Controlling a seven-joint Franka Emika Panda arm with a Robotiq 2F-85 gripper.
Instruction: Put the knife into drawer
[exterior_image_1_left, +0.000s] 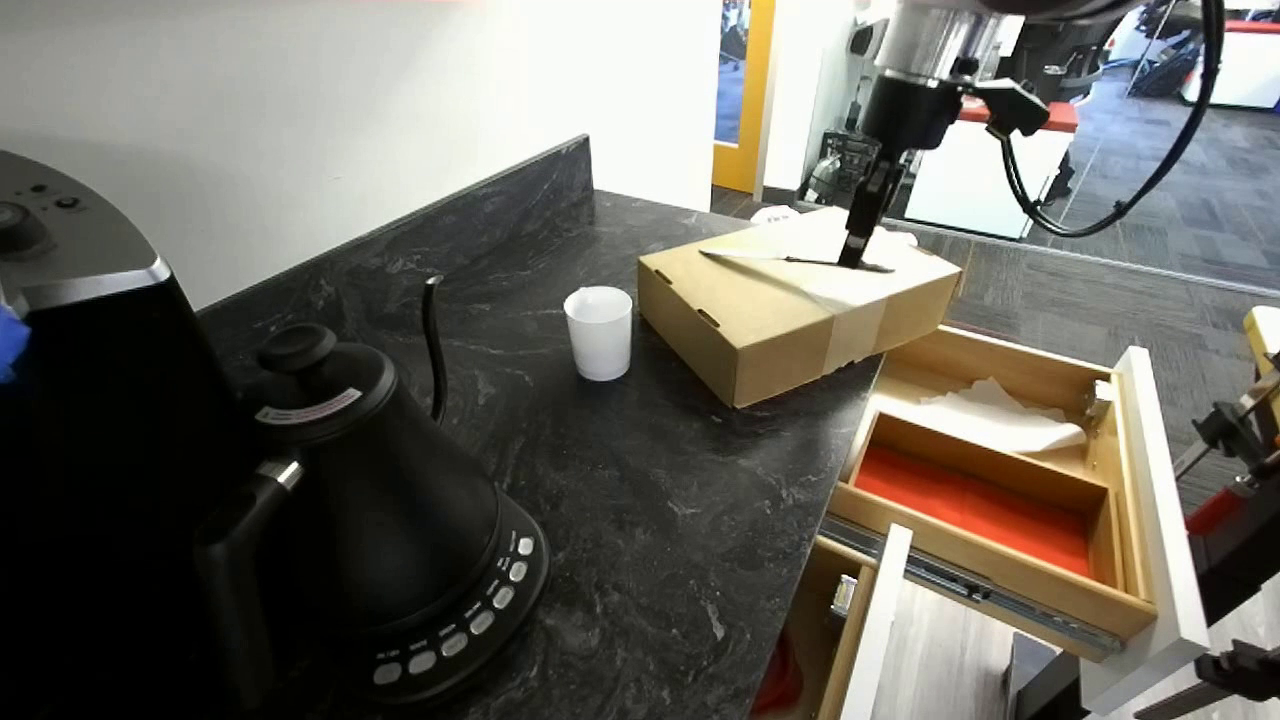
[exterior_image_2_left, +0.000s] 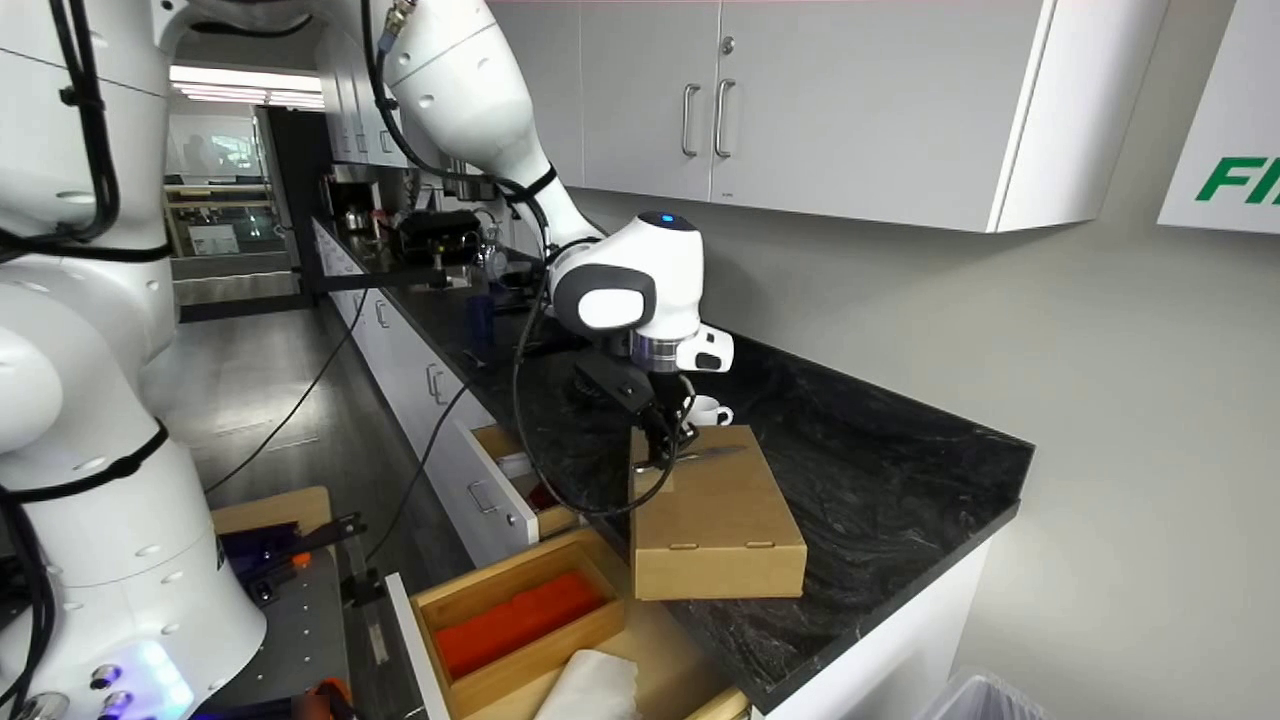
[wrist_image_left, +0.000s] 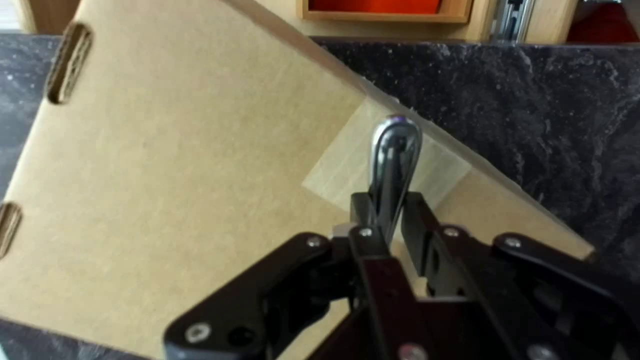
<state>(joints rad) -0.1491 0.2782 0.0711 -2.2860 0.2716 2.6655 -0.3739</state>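
One pincer (wrist_image_left: 388, 206), low in the wrist view, pinches the knife (wrist_image_left: 392, 172) by its handle, on or just above the cardboard box (wrist_image_left: 190, 170), long axis running up the frame, butt pointing past the tabletop (wrist_image_left: 500, 85) toward the open drawer (wrist_image_left: 400, 30) at the top, probably the carry's direction.

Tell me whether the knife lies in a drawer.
No, the wrist view shows the gripper holding the knife over the cardboard box.
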